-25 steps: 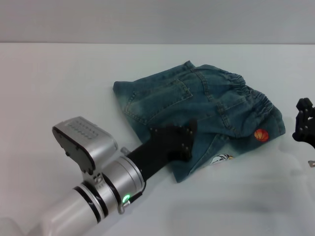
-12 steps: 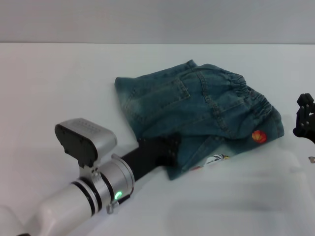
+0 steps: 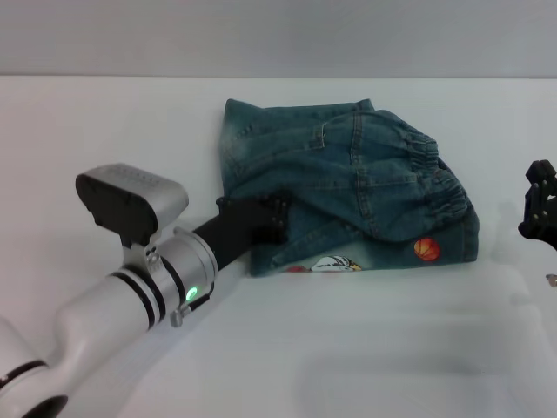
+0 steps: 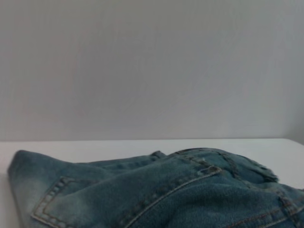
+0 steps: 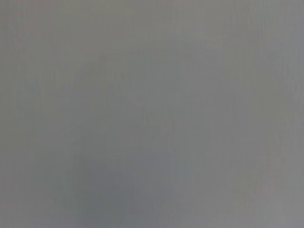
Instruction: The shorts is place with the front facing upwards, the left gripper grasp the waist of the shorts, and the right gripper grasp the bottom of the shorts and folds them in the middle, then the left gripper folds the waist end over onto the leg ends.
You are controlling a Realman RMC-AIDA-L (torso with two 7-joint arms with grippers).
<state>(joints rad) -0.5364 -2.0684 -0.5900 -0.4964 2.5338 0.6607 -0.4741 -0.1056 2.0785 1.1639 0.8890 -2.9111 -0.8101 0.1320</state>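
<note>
The blue denim shorts lie folded in a bundle on the white table. The gathered waist curves along the bundle's right side. An orange basketball patch and a cartoon print show at the near edge. My left gripper sits at the near-left corner of the bundle, shut on the denim there. The left wrist view shows stitched denim folds of the shorts close up. My right gripper hangs at the right edge of the head view, apart from the shorts. The leg hems are hidden in the folds.
The silver-white left arm with its green light reaches in from the near left. A grey wall rises behind the table's far edge. The right wrist view shows only plain grey.
My left gripper has moved left and slightly back, dragging the near part of the shorts with it. The bundle has shifted left and squared up. The right gripper has barely moved.
</note>
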